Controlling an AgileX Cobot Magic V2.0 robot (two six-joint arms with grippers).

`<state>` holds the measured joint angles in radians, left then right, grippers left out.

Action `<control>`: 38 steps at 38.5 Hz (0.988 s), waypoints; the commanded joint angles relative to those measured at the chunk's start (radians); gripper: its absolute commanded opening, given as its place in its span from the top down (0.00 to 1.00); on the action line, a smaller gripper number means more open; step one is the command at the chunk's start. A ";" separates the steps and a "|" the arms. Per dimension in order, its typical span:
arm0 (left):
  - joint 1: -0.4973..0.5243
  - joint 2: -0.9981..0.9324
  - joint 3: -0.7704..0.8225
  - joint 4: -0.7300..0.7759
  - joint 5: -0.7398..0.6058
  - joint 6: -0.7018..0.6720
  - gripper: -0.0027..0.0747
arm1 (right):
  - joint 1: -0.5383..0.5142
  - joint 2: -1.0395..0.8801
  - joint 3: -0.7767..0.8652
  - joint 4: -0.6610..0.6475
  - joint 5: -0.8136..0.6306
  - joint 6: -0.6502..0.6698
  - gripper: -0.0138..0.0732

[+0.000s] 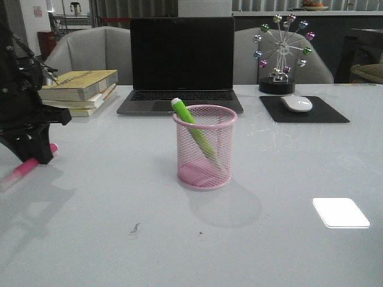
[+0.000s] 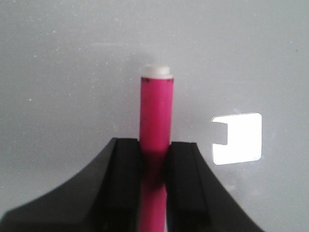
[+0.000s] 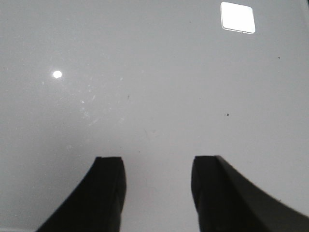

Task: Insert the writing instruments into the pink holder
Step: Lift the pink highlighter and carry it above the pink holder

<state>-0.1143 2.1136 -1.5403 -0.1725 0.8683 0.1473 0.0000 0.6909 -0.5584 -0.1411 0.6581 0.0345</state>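
Observation:
The pink wire-mesh holder [image 1: 205, 147] stands mid-table with the bright green highlighter [image 1: 192, 126] leaning inside it, white end above the rim. At the far left my left gripper [image 1: 37, 156] is shut on the hot pink highlighter [image 1: 29, 166], which lies low over the table. In the left wrist view the pink highlighter [image 2: 156, 116] runs between the black fingers [image 2: 124, 169], its white end pointing away. My right gripper [image 3: 157, 166] stands open over bare table with nothing between its fingers; it does not show in the front view.
An open laptop [image 1: 181, 63] sits behind the holder. A stack of books [image 1: 81, 89] lies back left. A mouse [image 1: 297, 103] on a black pad [image 1: 326, 113] and a ball ornament [image 1: 281, 54] stand back right.

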 commanded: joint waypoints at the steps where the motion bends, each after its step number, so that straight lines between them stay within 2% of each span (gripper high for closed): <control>1: -0.015 -0.055 -0.018 -0.043 -0.002 -0.001 0.85 | -0.005 -0.005 -0.028 -0.021 -0.050 -0.009 0.34; 18: -0.135 -0.304 -0.018 -0.060 -0.321 -0.001 0.85 | -0.005 -0.005 -0.028 -0.022 -0.022 -0.009 0.34; 22: -0.187 -0.356 -0.018 -0.065 -0.396 -0.001 0.85 | -0.005 -0.005 -0.028 -0.022 -0.022 -0.009 0.34; 38: -0.441 -0.411 0.061 -0.198 -0.848 -0.001 0.85 | -0.005 -0.004 -0.028 -0.022 -0.020 -0.009 0.34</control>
<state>-0.5082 1.7606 -1.4736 -0.3333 0.1969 0.1473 0.0000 0.6909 -0.5584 -0.1411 0.6894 0.0345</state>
